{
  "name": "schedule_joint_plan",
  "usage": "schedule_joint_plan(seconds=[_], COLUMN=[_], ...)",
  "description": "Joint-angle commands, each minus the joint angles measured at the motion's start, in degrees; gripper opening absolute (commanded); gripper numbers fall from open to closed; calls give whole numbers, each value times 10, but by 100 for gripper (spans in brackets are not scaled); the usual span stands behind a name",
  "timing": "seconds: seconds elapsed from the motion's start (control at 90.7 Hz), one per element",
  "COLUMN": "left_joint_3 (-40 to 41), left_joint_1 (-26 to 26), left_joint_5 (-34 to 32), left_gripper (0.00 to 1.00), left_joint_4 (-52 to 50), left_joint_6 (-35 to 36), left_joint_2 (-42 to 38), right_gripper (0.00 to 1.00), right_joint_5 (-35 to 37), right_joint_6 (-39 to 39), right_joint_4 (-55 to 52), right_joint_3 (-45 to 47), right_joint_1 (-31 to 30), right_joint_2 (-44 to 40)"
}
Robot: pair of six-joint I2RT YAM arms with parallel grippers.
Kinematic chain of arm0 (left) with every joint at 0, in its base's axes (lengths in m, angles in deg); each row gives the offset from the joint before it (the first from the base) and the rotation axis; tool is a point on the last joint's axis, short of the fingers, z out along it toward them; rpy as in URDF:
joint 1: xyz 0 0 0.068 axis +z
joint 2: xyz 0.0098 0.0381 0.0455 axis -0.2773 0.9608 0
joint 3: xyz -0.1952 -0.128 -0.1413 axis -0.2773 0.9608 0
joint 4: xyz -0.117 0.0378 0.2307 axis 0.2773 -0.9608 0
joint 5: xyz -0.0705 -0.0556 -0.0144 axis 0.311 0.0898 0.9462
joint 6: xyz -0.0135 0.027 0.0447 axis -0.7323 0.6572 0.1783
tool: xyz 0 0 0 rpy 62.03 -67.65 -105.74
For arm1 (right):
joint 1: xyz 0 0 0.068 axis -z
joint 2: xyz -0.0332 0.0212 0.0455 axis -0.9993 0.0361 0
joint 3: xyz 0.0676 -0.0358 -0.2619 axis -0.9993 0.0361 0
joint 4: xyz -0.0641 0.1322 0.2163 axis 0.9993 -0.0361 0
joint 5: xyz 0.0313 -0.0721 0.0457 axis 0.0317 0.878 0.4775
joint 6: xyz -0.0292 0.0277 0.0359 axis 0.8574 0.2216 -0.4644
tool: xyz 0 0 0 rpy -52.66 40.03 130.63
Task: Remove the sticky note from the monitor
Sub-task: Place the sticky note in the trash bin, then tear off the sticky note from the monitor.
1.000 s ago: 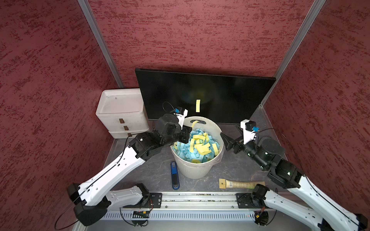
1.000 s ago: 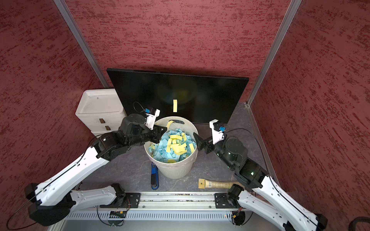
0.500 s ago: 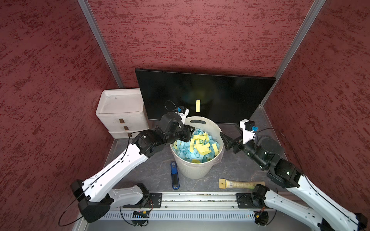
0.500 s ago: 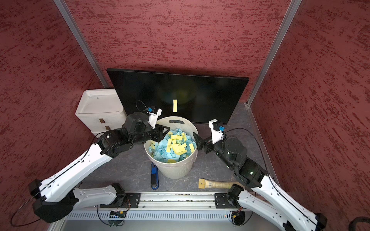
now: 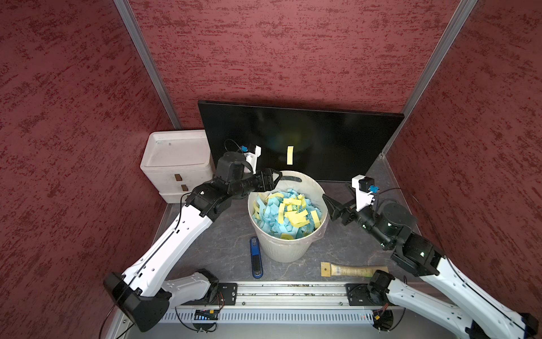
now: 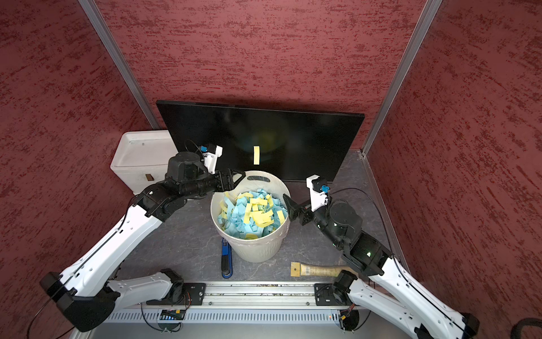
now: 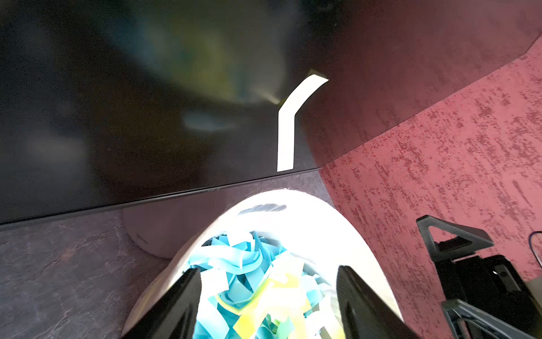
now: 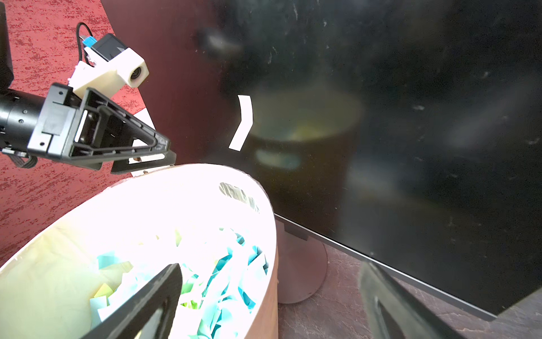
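Note:
The monitor (image 5: 322, 138) stands upright against the back wall. One yellow sticky note (image 5: 289, 155) clings to the lower middle of its screen, also in the other top view (image 6: 256, 155). In the left wrist view the sticky note (image 7: 286, 138) bends away from the glass at its upper end. My left gripper (image 5: 275, 177) hovers over the back left rim of the white bin (image 5: 281, 252), open with nothing between its fingers (image 7: 360, 296). My right gripper (image 5: 330, 207) is open and empty beside the bin's right rim, below and right of the note (image 8: 245, 120).
The bin is heaped with blue and yellow paper strips (image 5: 289, 212). A white drawer unit (image 5: 177, 164) stands left of the monitor. On the table in front of the bin lie a blue tool (image 5: 256, 256) and a wooden-handled brush (image 5: 352, 269). Red walls close in on three sides.
My left gripper's jaws have opened over the bin, and the yellow strip seen at its tips a second ago is gone from them. The right arm has not moved.

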Motion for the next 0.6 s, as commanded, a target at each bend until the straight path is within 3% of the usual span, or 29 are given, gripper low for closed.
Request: schedule_joint_plan(seconds=[0.0,0.242,0.584], left_joint_3=[-7,-35,-57], left_joint_1=[8,9,3], left_joint_5=[53,50,39], left_gripper=[82,85,78], left_joint_4=[48,59,92], left_joint_6=[-26,-33,-41], left_joint_2=[12,52,97], right_gripper=[98,99,98], right_joint_5=[15,18,27], right_joint_6=[7,8,15], right_joint_4=[15,21,24], right_joint_3=[6,12,20], right_joint_1=[-3,-3,-3], right_joint_2=[-6,-6,-13])
